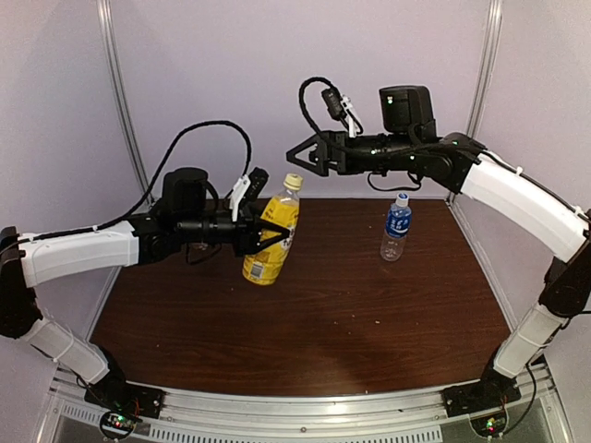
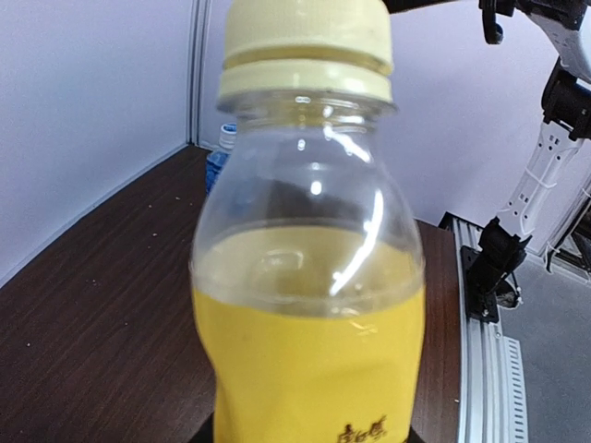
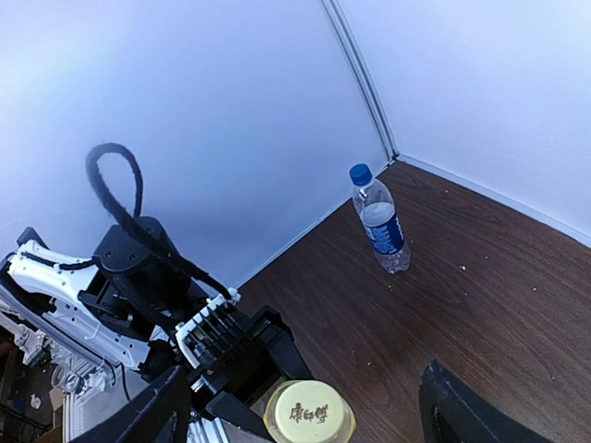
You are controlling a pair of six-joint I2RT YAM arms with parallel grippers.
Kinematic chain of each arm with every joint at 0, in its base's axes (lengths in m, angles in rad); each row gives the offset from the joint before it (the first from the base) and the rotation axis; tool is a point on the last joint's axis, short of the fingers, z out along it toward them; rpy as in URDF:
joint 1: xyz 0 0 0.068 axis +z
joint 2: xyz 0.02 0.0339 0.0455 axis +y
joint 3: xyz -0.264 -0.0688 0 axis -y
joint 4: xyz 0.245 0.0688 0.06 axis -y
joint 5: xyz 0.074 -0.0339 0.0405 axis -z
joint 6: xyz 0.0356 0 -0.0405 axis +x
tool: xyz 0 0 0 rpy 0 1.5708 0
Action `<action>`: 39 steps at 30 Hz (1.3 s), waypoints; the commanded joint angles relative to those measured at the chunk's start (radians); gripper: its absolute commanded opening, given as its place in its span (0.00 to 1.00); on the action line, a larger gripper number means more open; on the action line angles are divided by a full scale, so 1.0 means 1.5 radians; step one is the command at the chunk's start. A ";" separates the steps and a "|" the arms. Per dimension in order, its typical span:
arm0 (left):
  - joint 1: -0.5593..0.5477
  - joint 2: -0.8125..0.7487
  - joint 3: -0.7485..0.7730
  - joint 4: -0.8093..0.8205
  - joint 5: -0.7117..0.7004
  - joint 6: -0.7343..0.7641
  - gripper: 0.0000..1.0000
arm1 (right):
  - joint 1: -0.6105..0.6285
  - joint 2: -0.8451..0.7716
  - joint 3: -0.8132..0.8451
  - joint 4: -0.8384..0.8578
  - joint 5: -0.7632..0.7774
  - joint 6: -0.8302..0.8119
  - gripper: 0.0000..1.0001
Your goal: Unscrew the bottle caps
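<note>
Blue-capped clear bottle (image 1: pixel 396 228) upright mid-right. Left gripper (image 1: pixel 277 235) clamps tilted yellow bottle (image 1: pixel 268 263), pale cap (image 1: pixel 293 182) on, seemingly lifted. Right gripper (image 1: pixel 294 155) splayed just above cap.

Left wrist view: the yellow bottle (image 2: pixel 309 369) fills the frame. Its base is cut off by the lower edge, and the top of its yellow cap (image 2: pixel 305 37) by the upper edge. The print low on its label is cropped and unreadable. The fingers of the left gripper (image 1: pixel 271 235) show only as dark slivers at the lower edge here. The blue-label bottle (image 2: pixel 216 164), behind, shows only a blurred sliver.

Right wrist view: the yellow cap is cropped at the lower edge and hides the bottle body beneath it. The fingers (image 3: pixel 466 411) of the right gripper (image 1: pixel 297 157) are cut to dark stubs.

Top view: the left gripper's fingers cover a band of the yellow bottle, and the blue-label bottle's print is too small to read
</note>
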 commanded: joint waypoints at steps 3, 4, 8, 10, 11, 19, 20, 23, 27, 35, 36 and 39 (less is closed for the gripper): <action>-0.001 -0.018 0.016 0.004 -0.054 0.015 0.37 | 0.022 0.027 0.017 -0.012 0.110 0.052 0.83; -0.001 -0.019 0.016 0.003 -0.056 0.015 0.36 | 0.024 0.032 0.018 -0.012 0.107 0.053 0.82; -0.001 -0.020 0.016 0.001 -0.060 0.017 0.37 | 0.028 0.046 0.019 -0.009 0.095 0.055 0.73; -0.001 -0.020 0.016 -0.001 -0.061 0.018 0.37 | 0.029 0.048 0.018 -0.010 0.092 0.055 0.68; -0.001 -0.020 0.016 0.000 -0.061 0.018 0.36 | 0.029 0.049 0.018 -0.010 0.091 0.055 0.66; -0.001 -0.021 0.017 -0.002 -0.063 0.021 0.36 | 0.031 0.049 0.009 -0.002 0.067 0.055 0.46; -0.001 -0.021 0.017 -0.002 -0.065 0.021 0.37 | 0.031 0.050 0.009 0.001 0.062 0.056 0.45; -0.001 -0.022 0.017 -0.003 -0.067 0.022 0.37 | 0.031 0.051 0.003 0.004 0.052 0.057 0.44; -0.001 -0.021 0.017 -0.004 -0.067 0.022 0.37 | 0.032 0.046 -0.010 0.013 0.046 0.060 0.45; -0.001 -0.022 0.017 -0.003 -0.068 0.022 0.36 | 0.032 0.042 -0.015 0.010 0.046 0.057 0.40; -0.001 -0.023 0.017 -0.003 -0.068 0.022 0.37 | 0.032 0.041 -0.017 0.011 0.044 0.057 0.38; -0.001 -0.023 0.017 -0.004 -0.065 0.023 0.37 | 0.032 0.039 -0.020 0.016 0.035 0.048 0.30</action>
